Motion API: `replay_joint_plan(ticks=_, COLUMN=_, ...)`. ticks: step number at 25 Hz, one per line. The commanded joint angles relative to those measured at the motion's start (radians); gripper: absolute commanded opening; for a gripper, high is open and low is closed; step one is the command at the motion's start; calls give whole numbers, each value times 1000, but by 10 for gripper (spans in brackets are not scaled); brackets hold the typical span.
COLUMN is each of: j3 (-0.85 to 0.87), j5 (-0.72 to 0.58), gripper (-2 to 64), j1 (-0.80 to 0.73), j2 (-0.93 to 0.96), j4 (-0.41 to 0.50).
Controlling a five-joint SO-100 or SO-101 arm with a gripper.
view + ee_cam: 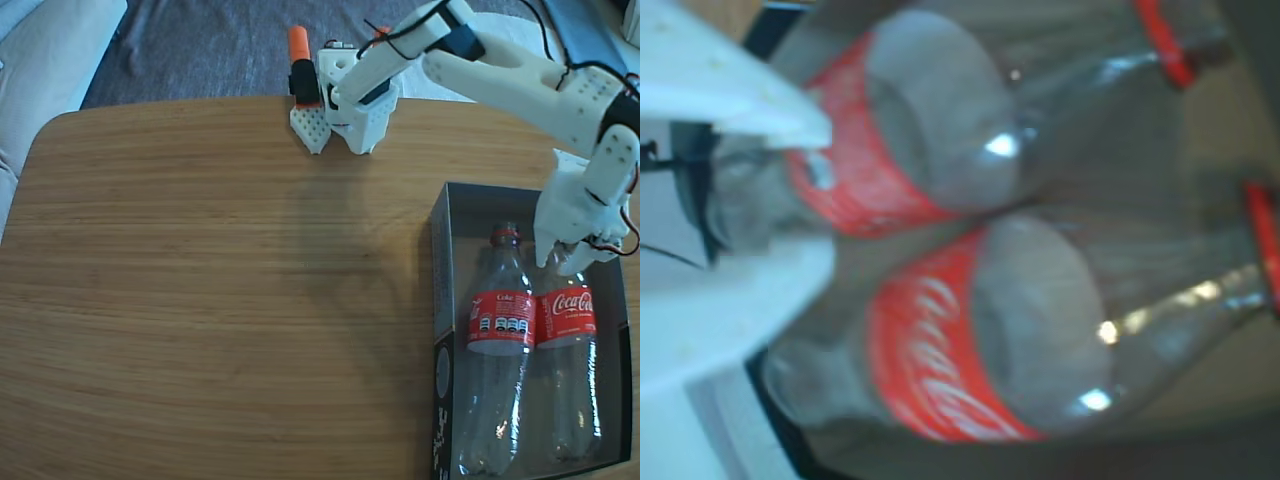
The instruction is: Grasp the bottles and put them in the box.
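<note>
Two clear Coca-Cola bottles with red labels lie side by side in the dark box [441, 300], necks toward the table's far edge. In the fixed view the left bottle [500, 330] shows its red neck ring, while the neck of the right bottle [568, 335] is hidden under my white gripper [562, 262]. The gripper hangs just above that neck. In the wrist view the gripper [828, 195] stands open at the left edge, holding nothing. Behind it both bottles [940, 130] [970, 340] are blurred.
The arm's white base [360, 115] and an orange-handled clamp [300, 50] sit at the table's far edge. The wooden table [200, 300] stretches left of the box. The box reaches the right and bottom edges of the fixed view.
</note>
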Motion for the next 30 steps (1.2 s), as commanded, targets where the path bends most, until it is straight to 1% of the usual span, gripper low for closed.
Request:
replay_joint_plan(ticks=1, j3=-43, j5=-2, gripper=-5, j1=35, j2=110, j4=29)
replay_joint_plan(ticks=5, j3=-43, j5=14, gripper=-4, j1=91, j2=155, j4=66)
replay_joint_plan(ticks=10, j3=-41, j5=187, gripper=-4, j1=209, j2=235, j4=69)
replay_joint_plan(ticks=14, j3=-26, j5=238, gripper=-4, j1=321, j2=305, j4=69)
replay_joint_plan(ticks=24, j3=259, j5=245, gripper=-4, j1=511, j2=565, j4=55)
replay_joint_plan(ticks=27, j3=360, j5=245, gripper=-4, j1=537, j2=650, j4=52)
replay_joint_plan(ticks=30, j3=479, j5=247, gripper=-4, j1=561, j2=750, j4=14)
